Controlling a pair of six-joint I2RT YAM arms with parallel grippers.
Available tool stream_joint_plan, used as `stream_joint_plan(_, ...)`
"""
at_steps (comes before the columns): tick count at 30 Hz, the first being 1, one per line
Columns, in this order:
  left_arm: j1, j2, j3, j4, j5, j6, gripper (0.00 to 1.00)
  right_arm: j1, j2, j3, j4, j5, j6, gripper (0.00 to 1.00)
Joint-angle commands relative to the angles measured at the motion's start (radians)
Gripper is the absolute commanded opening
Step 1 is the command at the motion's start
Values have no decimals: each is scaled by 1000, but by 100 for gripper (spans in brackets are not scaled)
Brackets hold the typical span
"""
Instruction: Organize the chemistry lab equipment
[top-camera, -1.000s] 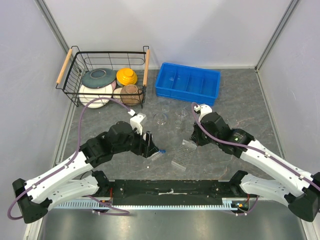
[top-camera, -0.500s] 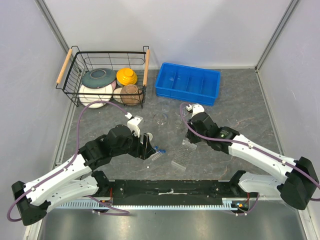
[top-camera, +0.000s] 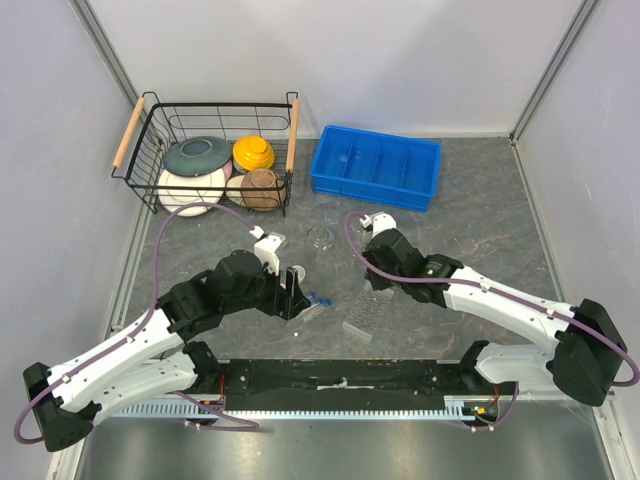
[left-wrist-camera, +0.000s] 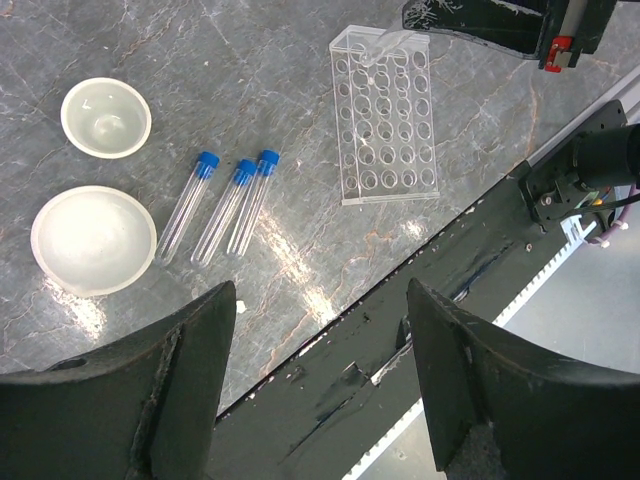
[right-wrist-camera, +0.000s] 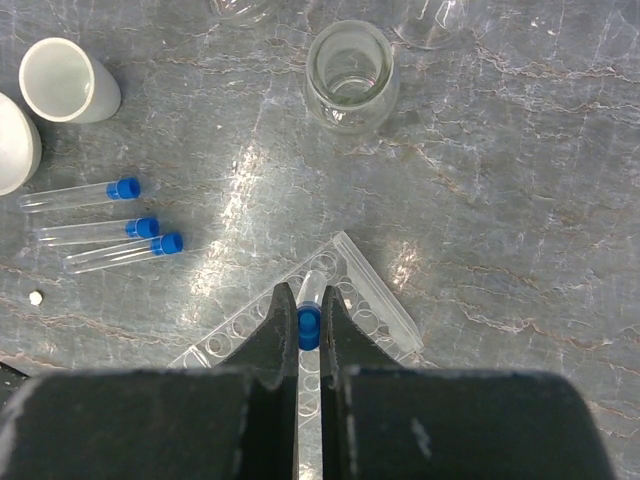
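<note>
The grey marbled tabletop (top-camera: 480, 230) carries a black wire basket with wooden handles (top-camera: 220, 104) toward its far left corner. A blue plastic compartment tray (top-camera: 370, 195) sits just beside the basket. Near the middle, three clear blue-capped test tubes (left-wrist-camera: 220, 215) lie side by side, close to two round white cups (left-wrist-camera: 105, 117). A clear gridded plastic rack (left-wrist-camera: 385, 125) lies flat, apart from the tubes. A small clear glass jar (right-wrist-camera: 350, 75) stands upright beyond the rack.
</note>
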Motion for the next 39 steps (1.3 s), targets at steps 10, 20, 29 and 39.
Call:
stream_joint_plan(10, -5, -15, -7, 12, -20, -27, 75, 52, 54, 22, 15, 123, -21, 0)
stream_joint_plan(20, -7, -17, -7, 9, -23, -27, 75, 55, 52, -21, 15, 216, -7, 0)
stream_joint_plan(29, -10, -34, -4, -2, -23, -29, 75, -28, 37, -61, 6, 279, 16, 0)
stream_joint_plan(39, -11, -35, 1, -3, -23, -27, 75, -285, 34, -49, 23, 195, 7, 0)
